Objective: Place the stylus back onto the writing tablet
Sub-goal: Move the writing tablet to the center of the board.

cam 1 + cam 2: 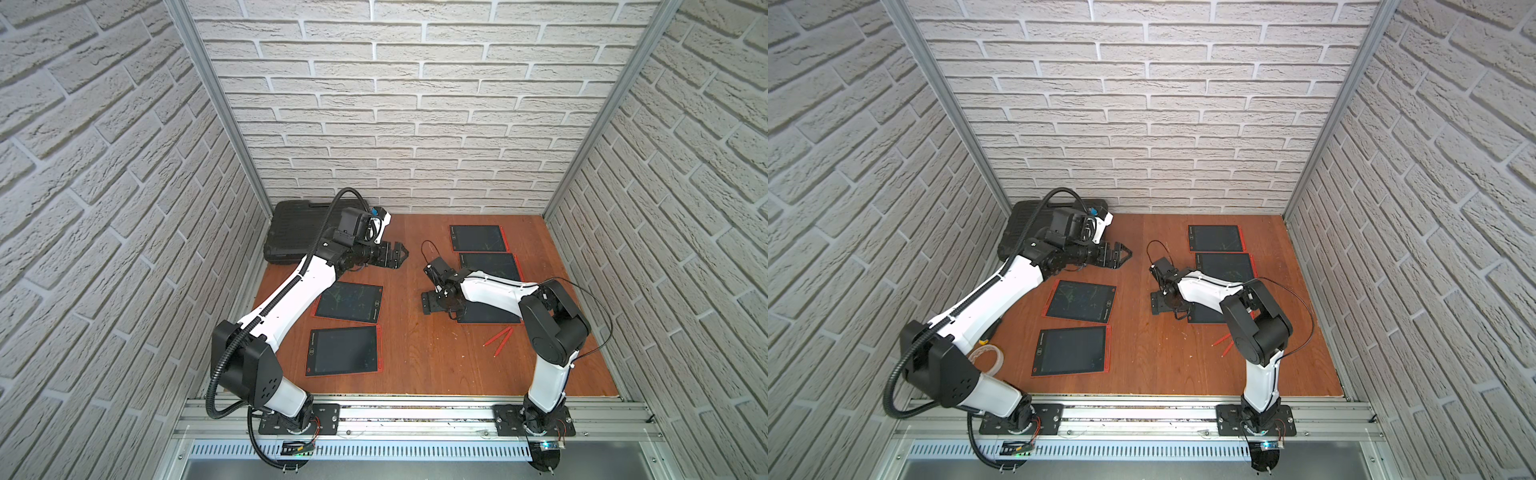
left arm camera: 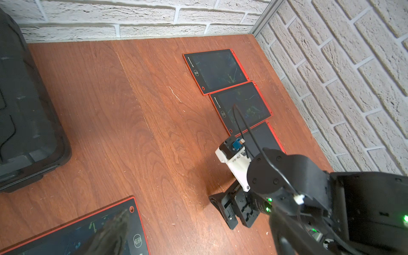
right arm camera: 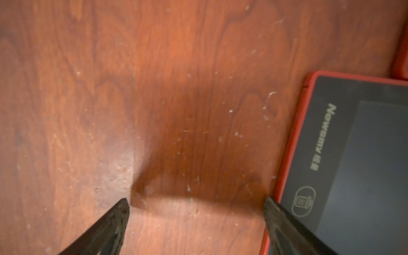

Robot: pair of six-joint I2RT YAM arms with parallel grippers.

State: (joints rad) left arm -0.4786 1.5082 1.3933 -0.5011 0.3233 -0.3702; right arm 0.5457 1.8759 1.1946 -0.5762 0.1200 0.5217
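I'm hovering my right tool (image 3: 197, 201) wide and empty, risking clipping the tablet (image 3: 353, 154) while reaching for the styluses (image 1: 500, 336) at four o'clock.

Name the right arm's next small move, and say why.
Probably swing the right gripper toward its own base, to hover over the two red styluses. Its jaws stand open and empty above the bare table, just beside a tablet. The styluses lie loose on the wood close to this arm's base, so one has to be picked up first.
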